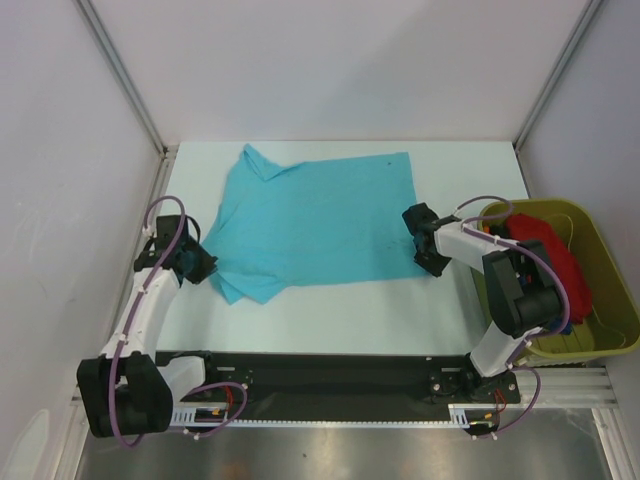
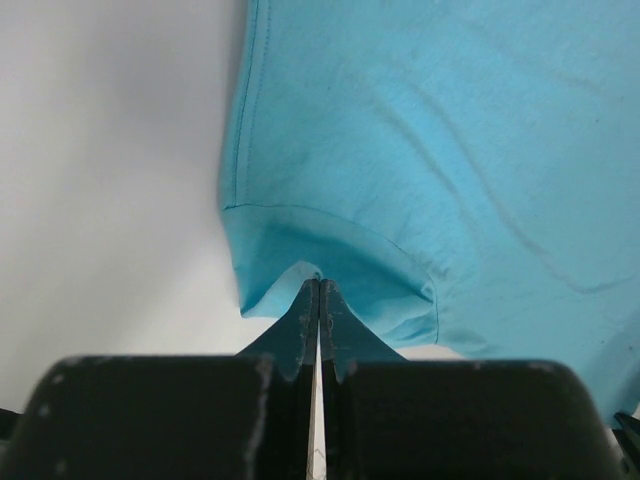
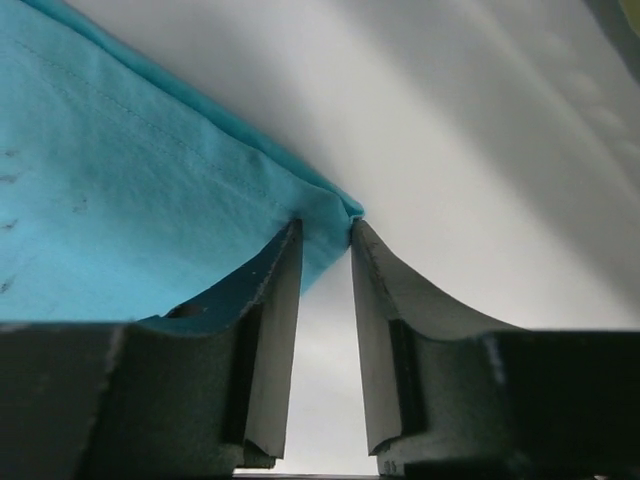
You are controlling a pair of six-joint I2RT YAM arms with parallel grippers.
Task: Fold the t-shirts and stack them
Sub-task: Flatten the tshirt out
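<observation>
T-shirt (image 1: 310,215) sleeve in left gripper (image 2: 318,283), shirts (image 1: 572,262) in tub (image 1: 612,300) half hidden

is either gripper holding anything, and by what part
The left gripper pinches the turquoise t-shirt by its sleeve hem; the right gripper, open at a corner, holds nothing.

Black two-finger left hand (image 2: 318,290) pinching the edge of a turquoise cloth t-shirt (image 2: 450,150).
The hand's two fingers are pressed flat together, and a hemmed corner of the shirt is drawn up into a small peak at their tips. The cloth spreads away to the upper right in soft wrinkles; the bare white desk (image 2: 100,150) lies to the left.
</observation>
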